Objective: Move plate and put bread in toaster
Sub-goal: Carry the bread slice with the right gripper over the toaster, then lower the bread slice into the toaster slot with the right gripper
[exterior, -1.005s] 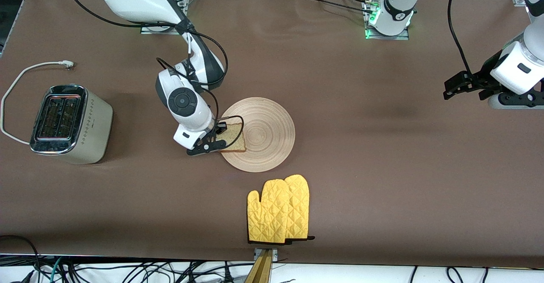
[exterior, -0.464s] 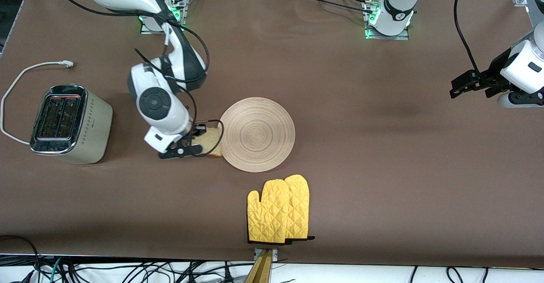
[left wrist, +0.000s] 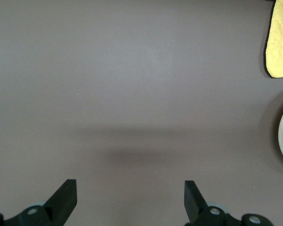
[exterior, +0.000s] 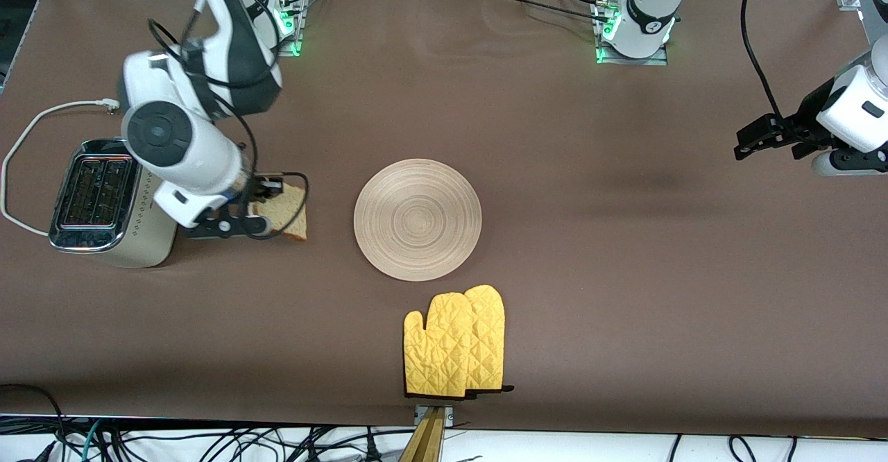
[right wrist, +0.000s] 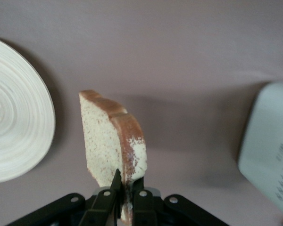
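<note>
My right gripper (exterior: 260, 214) is shut on the bread (exterior: 285, 216), a speckled slice held on edge above the table between the toaster (exterior: 111, 202) and the plate (exterior: 417, 219). In the right wrist view the bread (right wrist: 111, 141) stands pinched between my fingers (right wrist: 117, 188), with the plate (right wrist: 16, 127) at one side and the toaster's cream side (right wrist: 269, 150) at the other. The toaster's two chrome-topped slots face up. The plate lies bare at the table's middle. My left gripper (exterior: 756, 139) is open and empty above the left arm's end of the table; its own view (left wrist: 130, 197) shows bare mat.
A pair of yellow oven mitts (exterior: 456, 342) lies nearer to the front camera than the plate; one mitt's edge shows in the left wrist view (left wrist: 280, 40). The toaster's white cord (exterior: 31, 136) loops toward the right arm's end of the table.
My right gripper has lifted the bread off the plate and carried it toward the toaster. The plate has stayed put. The left arm drew back slightly, then held still.
</note>
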Action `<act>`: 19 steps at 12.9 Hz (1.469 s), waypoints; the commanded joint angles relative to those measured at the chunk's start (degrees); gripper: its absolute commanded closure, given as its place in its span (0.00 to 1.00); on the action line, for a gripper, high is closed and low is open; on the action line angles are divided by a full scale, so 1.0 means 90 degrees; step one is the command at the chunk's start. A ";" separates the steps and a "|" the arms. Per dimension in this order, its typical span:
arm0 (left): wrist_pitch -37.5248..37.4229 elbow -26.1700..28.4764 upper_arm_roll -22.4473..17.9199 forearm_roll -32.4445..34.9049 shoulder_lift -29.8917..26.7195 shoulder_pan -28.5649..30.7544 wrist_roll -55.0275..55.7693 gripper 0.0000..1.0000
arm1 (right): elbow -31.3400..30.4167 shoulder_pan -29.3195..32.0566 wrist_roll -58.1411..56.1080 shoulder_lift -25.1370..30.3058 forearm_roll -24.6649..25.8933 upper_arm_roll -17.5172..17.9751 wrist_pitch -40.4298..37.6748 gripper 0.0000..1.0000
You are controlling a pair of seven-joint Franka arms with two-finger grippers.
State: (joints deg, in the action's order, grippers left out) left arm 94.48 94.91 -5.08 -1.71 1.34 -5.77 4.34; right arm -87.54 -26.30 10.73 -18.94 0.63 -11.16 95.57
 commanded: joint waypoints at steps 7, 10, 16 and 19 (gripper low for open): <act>-0.0107 -0.0048 0.0047 0.0121 -0.0022 0.0026 0.0093 0.00 | 0.0245 0.0022 -0.1981 0.0688 -0.0090 -0.2175 -0.1878 1.00; -0.0107 -0.0038 0.0047 0.0121 -0.0022 0.0026 0.0093 0.00 | 0.0245 0.0051 -0.2470 0.0572 0.0348 -0.2831 -0.1752 1.00; -0.0107 -0.0038 0.0047 0.0121 -0.0022 0.0026 0.0093 0.00 | 0.0245 0.0509 -0.2608 0.0162 0.0467 -0.2891 -0.0952 1.00; -0.0107 -0.0038 0.0047 0.0121 -0.0022 0.0026 0.0093 0.00 | 0.0245 0.0637 -0.2969 -0.0024 0.0633 -0.2901 -0.0609 1.00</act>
State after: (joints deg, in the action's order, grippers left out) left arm 94.27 94.92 -5.07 -1.71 1.34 -5.77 4.35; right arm -85.90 -21.65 -13.48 -18.59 5.25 -37.31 89.03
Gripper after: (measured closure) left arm 0.000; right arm 0.890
